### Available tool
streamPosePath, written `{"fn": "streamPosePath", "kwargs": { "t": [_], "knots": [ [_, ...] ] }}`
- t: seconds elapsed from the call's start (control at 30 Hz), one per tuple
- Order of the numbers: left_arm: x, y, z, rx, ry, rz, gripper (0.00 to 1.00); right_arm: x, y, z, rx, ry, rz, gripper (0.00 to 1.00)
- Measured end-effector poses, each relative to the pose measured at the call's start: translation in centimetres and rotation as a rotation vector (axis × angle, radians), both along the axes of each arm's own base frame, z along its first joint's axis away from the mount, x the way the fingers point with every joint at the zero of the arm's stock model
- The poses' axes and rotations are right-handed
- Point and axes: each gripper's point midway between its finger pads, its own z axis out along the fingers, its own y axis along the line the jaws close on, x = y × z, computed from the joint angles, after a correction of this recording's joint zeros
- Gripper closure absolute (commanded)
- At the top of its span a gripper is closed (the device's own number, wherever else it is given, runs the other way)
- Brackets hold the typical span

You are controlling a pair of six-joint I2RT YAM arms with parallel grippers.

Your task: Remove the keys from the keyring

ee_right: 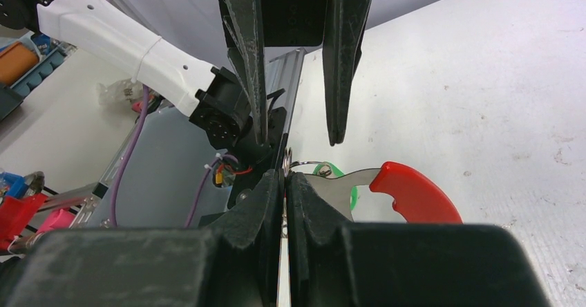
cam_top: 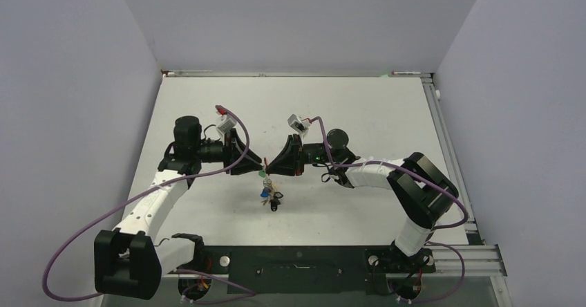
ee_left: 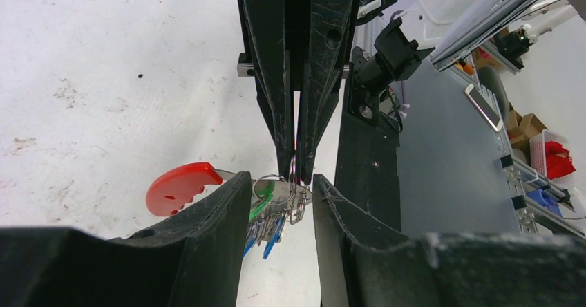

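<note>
Black fingers (ee_left: pixel 207 238) of the left gripper (ee_left: pixel 281 179) fill the foreground of its wrist view. They stand apart and grip nothing. Between them shows the keyring (ee_left: pixel 181 188), grey metal with a red curved end that sticks out to one side. Keys (ee_left: pixel 271 227) with blue and green tags dangle just under the keyring. Just beside the keyring, the right gripper (ee_left: pixel 297 163) comes in from the opposite side, tip to tip with the left. Its fingers are pressed together on a thin wire ring (ee_right: pixel 287 157) at the top of the bunch. Under the keyring lies a white table (cam_top: pixel 373 113). Beyond the keyring rises the right gripper.
</note>
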Motion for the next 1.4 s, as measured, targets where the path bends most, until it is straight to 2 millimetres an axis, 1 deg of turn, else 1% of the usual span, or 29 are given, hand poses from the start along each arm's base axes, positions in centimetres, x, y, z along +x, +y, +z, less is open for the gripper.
{"fn": "streamPosePath", "kwargs": {
  "t": [0.2,0.47,0.53,0.63,0.67,0.7,0.77,0.83,0.87,0.93,1.0,1.1,1.2,1.3,1.4],
  "knots": [
    [-0.3,-0.3,-0.5,-0.006,0.017,-0.007,0.73,0.0,0.0,0.4,0.015,-0.005,0.001,0.95],
    [-0.6,-0.8,-0.3,-0.011,0.011,-0.023,0.78,-0.2,0.0,0.9,0.03,-0.002,0.006,0.95],
    [-0.7,-0.9,-0.3,-0.012,0.01,-0.03,0.82,-0.2,0.0,0.9,0.031,-0.003,0.006,0.95],
    [-0.8,-1.1,-0.2,-0.014,0.006,-0.036,0.97,-0.2,0.0,1.0,0.032,-0.002,0.009,0.95],
    [-0.9,-1.2,-0.2,-0.015,0.006,-0.04,1.0,-0.2,0.0,1.0,0.032,-0.002,0.008,0.95],
    [-0.9,-1.2,-0.1,-0.016,0.008,-0.041,1.0,-0.2,0.0,1.0,0.032,-0.001,0.009,0.93],
    [-0.9,-1.2,-0.1,-0.017,0.011,-0.041,1.0,-0.2,0.0,1.0,0.032,0.0,0.009,0.83],
    [-0.9,-1.2,-0.2,-0.014,0.01,-0.04,1.0,-0.3,-0.1,0.9,0.03,0.0,0.015,0.76],
    [-1.0,-1.1,-0.4,-0.008,0.012,-0.039,1.0,-0.3,-0.1,0.9,0.028,-0.004,0.018,0.72],
    [-1.1,-1.0,-1.0,0.016,0.012,-0.037,1.0,-0.2,-0.3,0.6,0.015,-0.009,0.022,0.59],
    [-1.3,-0.8,-1.5,0.051,0.004,-0.038,1.0,0.0,-0.4,0.5,-0.007,-0.024,0.023,0.53],
    [-1.6,-0.6,-1.8,0.095,-0.027,-0.051,1.0,0.5,-0.4,0.9,-0.034,-0.069,0.028,0.52],
    [-2.0,-0.6,-2.2,0.141,-0.059,-0.068,1.0,1.1,-0.2,1.2,-0.07,-0.131,0.034,0.53],
    [-2.5,-0.7,-2.5,0.181,-0.086,-0.094,1.0,1.5,0.1,0.8,-0.127,-0.18,0.049,0.54],
    [-2.9,-0.9,-2.8,0.207,-0.101,-0.119,1.0,0.9,0.3,0.0,-0.178,-0.205,0.081,0.57]
  ]
}}
